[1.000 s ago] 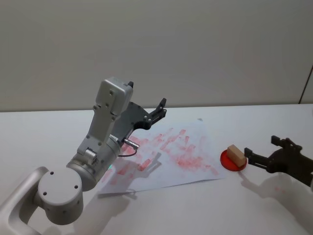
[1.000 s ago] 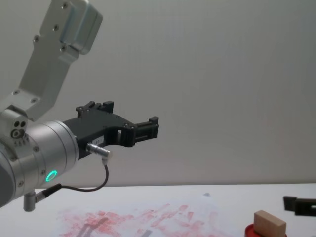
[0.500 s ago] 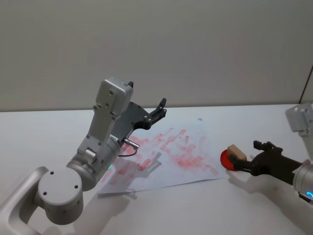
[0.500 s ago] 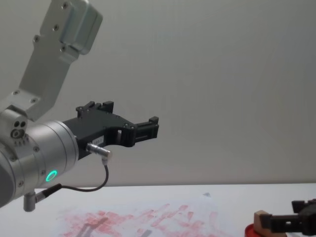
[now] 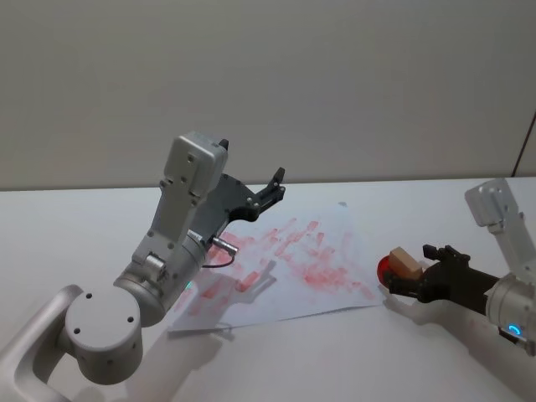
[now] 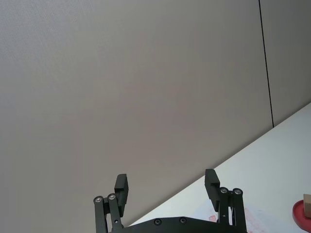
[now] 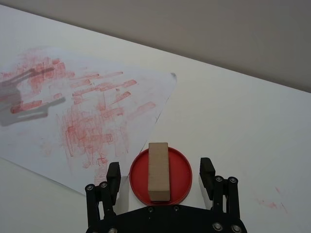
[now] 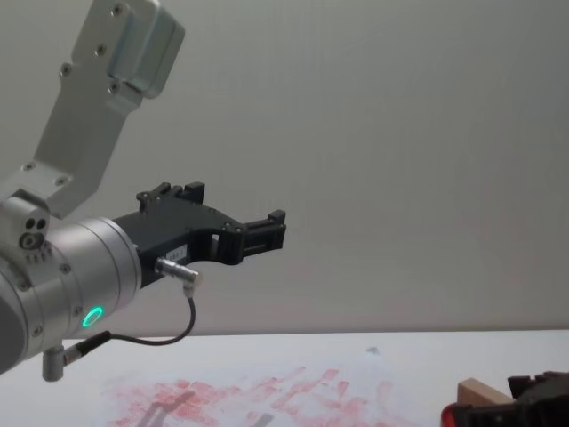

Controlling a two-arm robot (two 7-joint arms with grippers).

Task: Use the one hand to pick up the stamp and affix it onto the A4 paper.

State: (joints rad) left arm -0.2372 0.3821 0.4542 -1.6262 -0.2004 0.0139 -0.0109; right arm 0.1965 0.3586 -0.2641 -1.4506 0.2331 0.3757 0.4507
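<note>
Stamp [image 5: 404,262] lies flat on the round red ink pad [image 5: 387,270]. The pad sits on the white worktop [image 5: 419,352], just beside the right edge of the A4 paper [image 5: 293,260].

A second ago we saw the right end effector [image 7: 160,169] out to the right of the pad, apart from it. Now it has slid in. Its two black fingers stand on either side of the pad, with the stamp in the gap between them. The fingers are spread wide and do not touch the stamp. The stamp and the pad have not moved.

The right arm [image 5: 502,218] comes in low from the right and points left, toward the paper. A blue light [image 5: 512,329] glows on it.

The left arm [image 5: 180,218] has not moved. It is held up high over the left part of the paper. The left end effector [image 6: 165,180] points up toward the wall [image 5: 335,84], fingers wide apart with nothing between them. A thin black cable [image 8: 169,336] hangs under it.

We see the paper lying flat, covered in red and pink marks.
</note>
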